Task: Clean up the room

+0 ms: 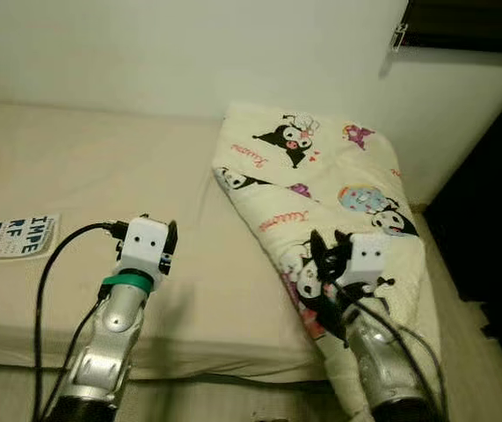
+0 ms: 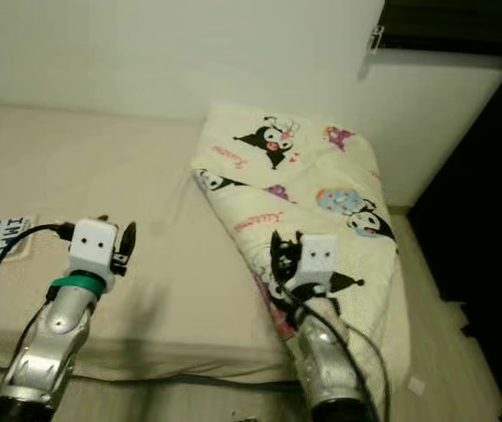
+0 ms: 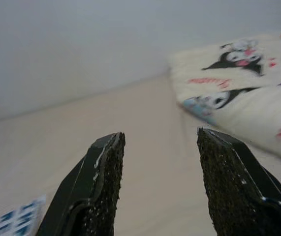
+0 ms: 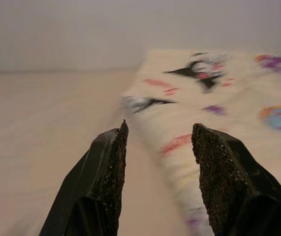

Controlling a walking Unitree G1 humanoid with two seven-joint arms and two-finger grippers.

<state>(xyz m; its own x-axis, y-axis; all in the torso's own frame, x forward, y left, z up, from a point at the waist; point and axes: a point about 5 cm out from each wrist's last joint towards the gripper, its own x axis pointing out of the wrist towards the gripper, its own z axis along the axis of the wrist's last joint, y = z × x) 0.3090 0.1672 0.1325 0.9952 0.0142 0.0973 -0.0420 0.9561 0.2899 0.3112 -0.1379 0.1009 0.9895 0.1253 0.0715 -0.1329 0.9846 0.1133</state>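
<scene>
Both hands are raised over a bed [image 1: 75, 167] with a plain beige sheet, and both stand with their fingers apart and nothing between them. The left hand [image 3: 160, 142] hangs above the near middle of the mattress; its wrist view looks between two rough black fingertips [image 3: 108, 182] across the bare sheet toward the white wall, with the patterned quilt off to one side. The right hand [image 4: 158, 132] is held over the near part of that quilt [image 1: 321, 185], a cream cover printed with black-and-white cartoon characters, pink lettering and a blue figure, which lies in a folded heap on the right side of the bed, running from the far wall down to the near right corner and hanging over the edge. Its wrist view looks along the quilt's left edge where it meets the sheet. The head views add what the wrist cameras miss or show only in part: a flat printed card or booklet with large dark letters [image 1: 18, 236] lying on the left side of the bed, well apart from both hands, a black panel at far right, and a black cable looping from the left arm.
</scene>
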